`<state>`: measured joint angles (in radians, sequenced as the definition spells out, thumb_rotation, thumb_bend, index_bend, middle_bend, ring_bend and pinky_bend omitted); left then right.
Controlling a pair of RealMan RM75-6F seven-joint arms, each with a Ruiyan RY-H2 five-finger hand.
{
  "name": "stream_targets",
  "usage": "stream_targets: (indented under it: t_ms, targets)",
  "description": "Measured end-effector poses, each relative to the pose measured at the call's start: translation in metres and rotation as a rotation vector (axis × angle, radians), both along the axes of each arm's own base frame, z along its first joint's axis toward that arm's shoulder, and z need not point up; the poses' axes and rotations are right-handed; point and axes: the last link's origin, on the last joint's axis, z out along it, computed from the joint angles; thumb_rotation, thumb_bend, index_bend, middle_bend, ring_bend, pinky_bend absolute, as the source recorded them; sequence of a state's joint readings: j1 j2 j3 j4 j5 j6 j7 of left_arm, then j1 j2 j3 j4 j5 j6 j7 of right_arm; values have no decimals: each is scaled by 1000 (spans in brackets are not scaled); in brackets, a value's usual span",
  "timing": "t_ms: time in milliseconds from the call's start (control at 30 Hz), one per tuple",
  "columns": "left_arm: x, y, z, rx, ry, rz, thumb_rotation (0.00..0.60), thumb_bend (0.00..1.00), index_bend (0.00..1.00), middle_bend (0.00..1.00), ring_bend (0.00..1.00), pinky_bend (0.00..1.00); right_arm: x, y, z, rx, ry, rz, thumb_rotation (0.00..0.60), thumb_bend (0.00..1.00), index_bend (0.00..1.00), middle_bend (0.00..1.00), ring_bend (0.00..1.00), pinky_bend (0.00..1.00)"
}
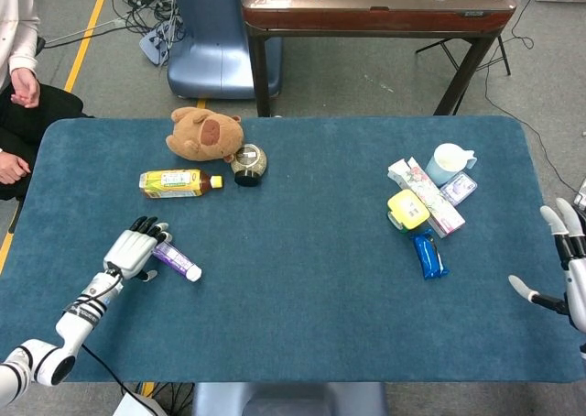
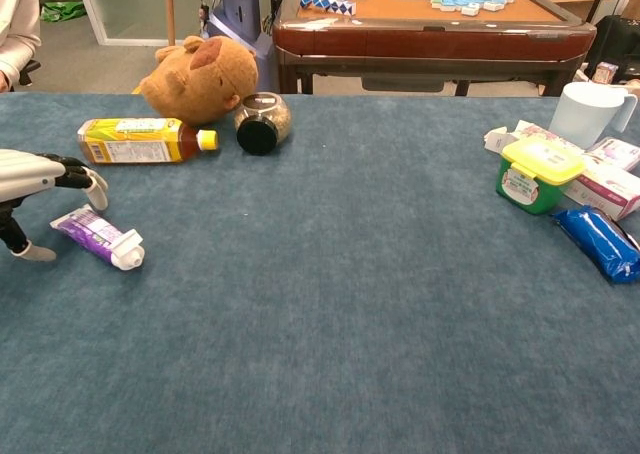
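One purple tube point(image 1: 177, 260), two hands.

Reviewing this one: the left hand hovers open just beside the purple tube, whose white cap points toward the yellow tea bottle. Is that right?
Not quite. The purple tube's white cap points away from the yellow tea bottle, toward the table's near edge, as the head view shows. The left hand does hover open just beside the tube.

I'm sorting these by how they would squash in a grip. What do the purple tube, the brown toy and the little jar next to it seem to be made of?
Purple tube: probably soft plastic, smooth and slightly glossy, with a flattened tail and white cap. Brown toy: plush fabric, with a fuzzy matte pile. Jar: likely clear glass or hard plastic, since its contents show through, with a dark lid.
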<state>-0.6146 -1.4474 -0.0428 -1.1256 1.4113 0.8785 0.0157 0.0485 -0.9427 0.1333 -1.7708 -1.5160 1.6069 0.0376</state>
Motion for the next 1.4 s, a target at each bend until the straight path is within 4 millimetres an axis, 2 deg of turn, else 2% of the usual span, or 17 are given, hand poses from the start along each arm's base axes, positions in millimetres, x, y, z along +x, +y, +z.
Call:
stream_targets:
  t_ms: [500, 1067, 1400]
  targets:
    - [5, -1, -1, -49, 35, 39, 600, 168, 278, 62, 0, 0, -6, 6, 1, -7, -17, -11, 600, 0, 0, 35, 0, 0]
    - [6, -23, 13, -35, 10, 62, 600, 169, 307, 62, 0, 0, -4, 7, 0, -8, -20, 1, 600, 0, 0, 35, 0, 0]
    - [12, -25, 1, -16, -40, 40, 600, 169, 290, 107, 4, 0, -7, 11, 2, -11, -23, -9, 600, 0, 0, 35, 0, 0]
